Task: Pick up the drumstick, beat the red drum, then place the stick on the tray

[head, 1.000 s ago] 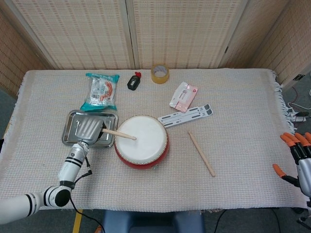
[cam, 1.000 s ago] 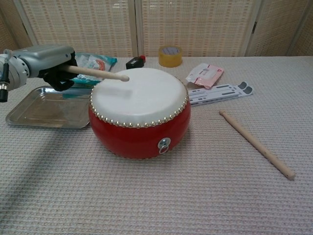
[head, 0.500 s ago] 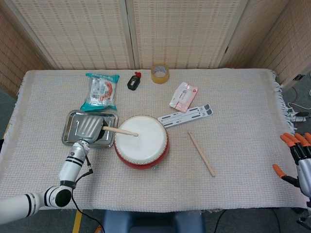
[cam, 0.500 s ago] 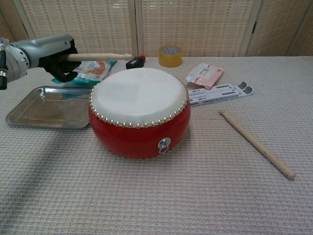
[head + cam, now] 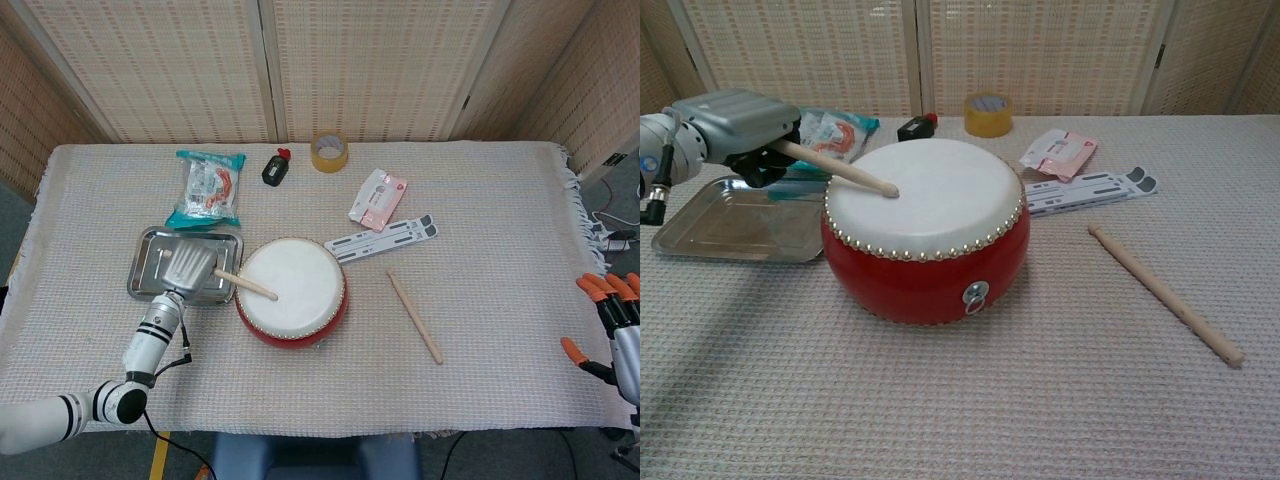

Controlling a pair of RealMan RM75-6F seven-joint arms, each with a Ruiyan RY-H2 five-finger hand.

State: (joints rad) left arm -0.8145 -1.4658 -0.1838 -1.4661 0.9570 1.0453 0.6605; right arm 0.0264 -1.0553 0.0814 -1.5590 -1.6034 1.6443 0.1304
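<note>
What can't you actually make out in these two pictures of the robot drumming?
- Left hand: its fingers around the drumstick are hidden under the hand's grey shell in the head view.
- Right hand: cut off by the head view's right edge; absent from the chest view.
- Print on the snack bag and pink packet: too small to read.
- Tray: partly covered by the left hand in the head view.

Right hand [image 5: 612,325] cut off at the frame's edge, its grasp unclear.
</note>
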